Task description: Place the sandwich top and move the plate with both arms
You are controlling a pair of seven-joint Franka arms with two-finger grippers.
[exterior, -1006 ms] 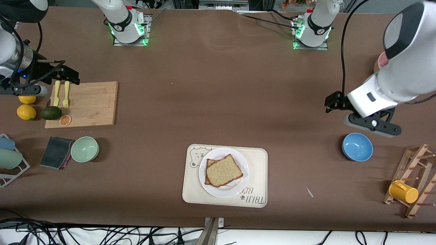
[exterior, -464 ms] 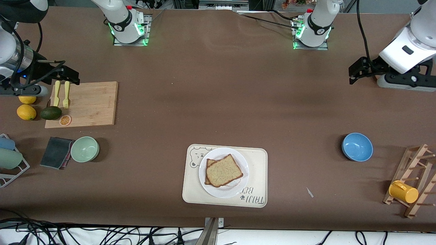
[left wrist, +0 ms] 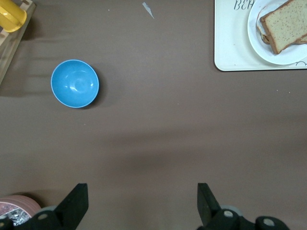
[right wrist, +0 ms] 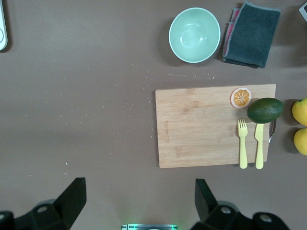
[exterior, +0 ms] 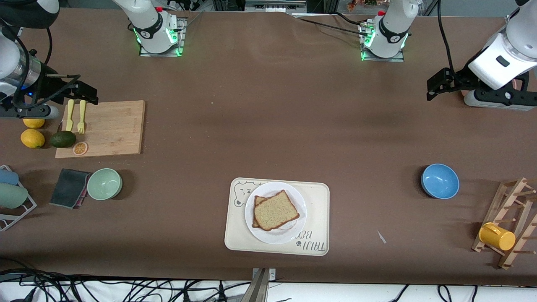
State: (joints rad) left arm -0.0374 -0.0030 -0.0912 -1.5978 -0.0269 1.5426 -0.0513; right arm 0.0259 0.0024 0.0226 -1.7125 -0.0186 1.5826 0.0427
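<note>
Lying flat on the plate (exterior: 275, 212), the sandwich top (exterior: 276, 210) is covering a darker slice whose corner is peeking out toward the right arm's end; in the front view its squarish outline is sitting turned, one corner pointing toward the robots' bases. The plate is resting on the cream bear tray (exterior: 277, 216) near the table edge closest to the camera. Both grippers are hanging well apart from it: the left gripper (exterior: 436, 84) over bare table at its own end, the right gripper (exterior: 82, 93) over the bamboo cutting board (exterior: 102, 128), each with fingers spread and holding nothing. Nothing is standing between them and the plate. In the left wrist view the spread fingers (left wrist: 76, 203) are framing bare table, with the blue bowl (left wrist: 75, 83), plate (left wrist: 278, 31) and sandwich top (left wrist: 285, 23) showing. In the right wrist view the spread fingers (right wrist: 72, 196) are hovering over the board (right wrist: 215, 125) carrying a fork (right wrist: 242, 149), knife (right wrist: 259, 151), avocado (right wrist: 265, 109) and orange slice (right wrist: 240, 97), beside a green bowl (right wrist: 194, 34) and cloth (right wrist: 252, 33).
</note>
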